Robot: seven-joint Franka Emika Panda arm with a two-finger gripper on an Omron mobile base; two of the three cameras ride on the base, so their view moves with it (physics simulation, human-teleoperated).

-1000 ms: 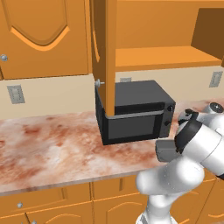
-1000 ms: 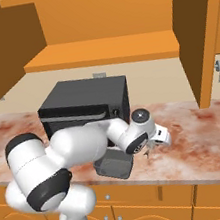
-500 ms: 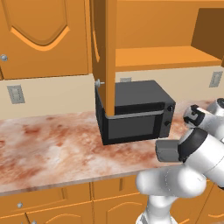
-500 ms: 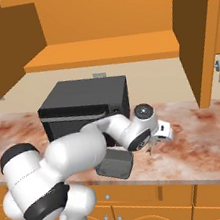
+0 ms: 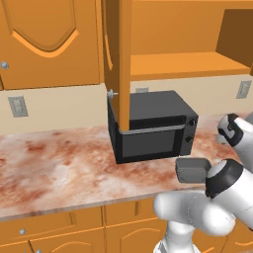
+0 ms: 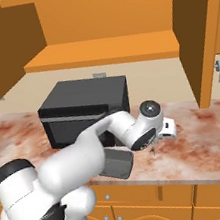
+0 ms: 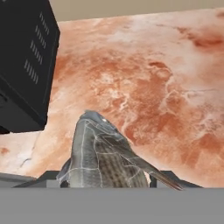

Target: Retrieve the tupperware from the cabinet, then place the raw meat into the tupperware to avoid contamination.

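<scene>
The raw meat (image 7: 101, 157) is a grey scaly fish, and my gripper (image 7: 107, 183) is shut on it, over the marbled counter beside the microwave's side wall. In the right base view the gripper (image 6: 154, 144) hangs under the white hand, just right of the tupperware (image 6: 116, 162). The tupperware (image 5: 191, 169) is a shallow grey container standing on the counter's front edge before the microwave. Above, the cabinet (image 5: 118, 59) stands open, with its orange shelf (image 6: 102, 53) bare.
A black microwave (image 5: 153, 128) sits at the back of the counter (image 5: 59, 168), under the open cabinet door. Orange drawer fronts (image 5: 54, 227) run below the counter. A wall socket (image 5: 18, 106) is at the left. Bare marble (image 6: 208, 141) lies to the right.
The hand has shifted a little to the right along the counter with the fish in it, and the arm's elbow has dropped. The tupperware has stayed put.
</scene>
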